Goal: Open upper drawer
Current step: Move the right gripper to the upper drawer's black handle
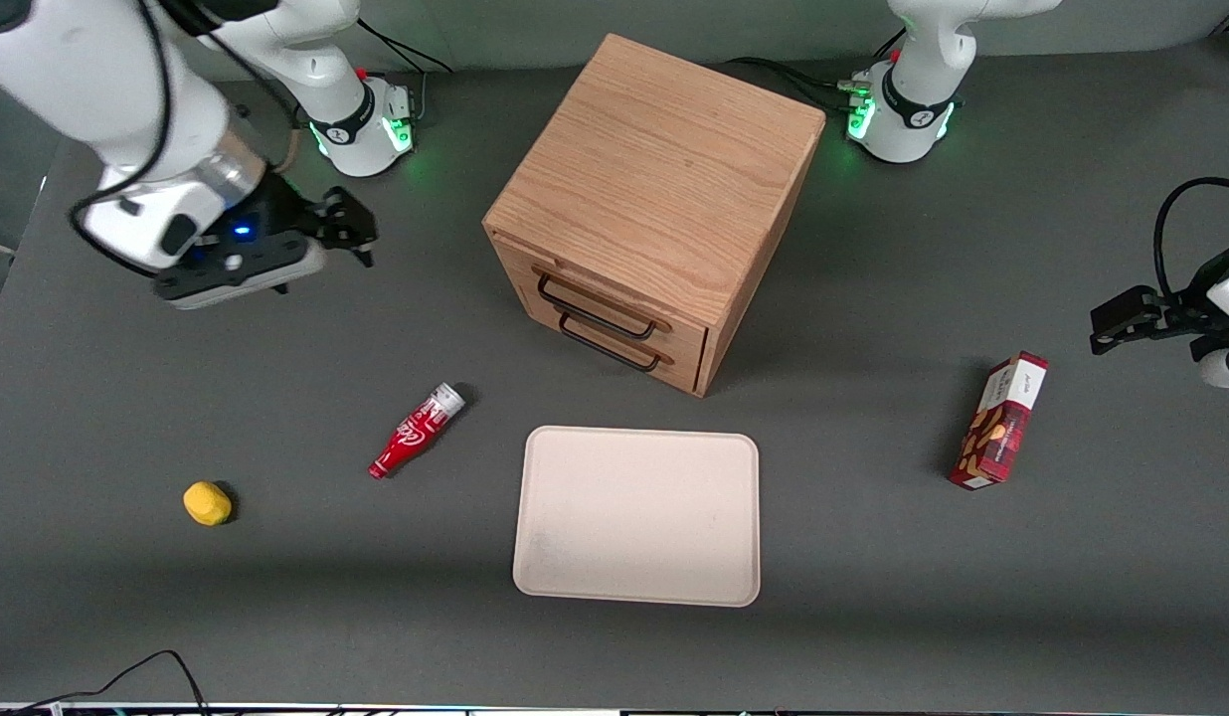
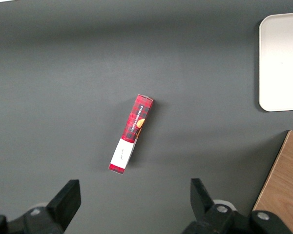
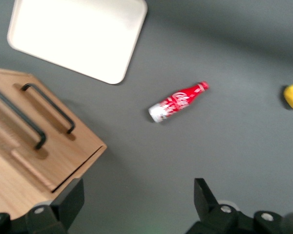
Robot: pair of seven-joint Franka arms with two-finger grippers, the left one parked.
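Observation:
The oak cabinet stands mid-table with both drawers shut. The upper drawer has a light oak front and a thin black bar handle, just above the matching lower drawer's handle. In the right wrist view the upper drawer's handle shows beside the lower one. My gripper hangs above the table, well off from the cabinet toward the working arm's end. It is open and empty, with bare table between its fingers.
A cream tray lies in front of the cabinet, nearer the front camera. A red bottle lies on its side beside the tray, and a yellow lump sits farther toward the working arm's end. A red box lies toward the parked arm's end.

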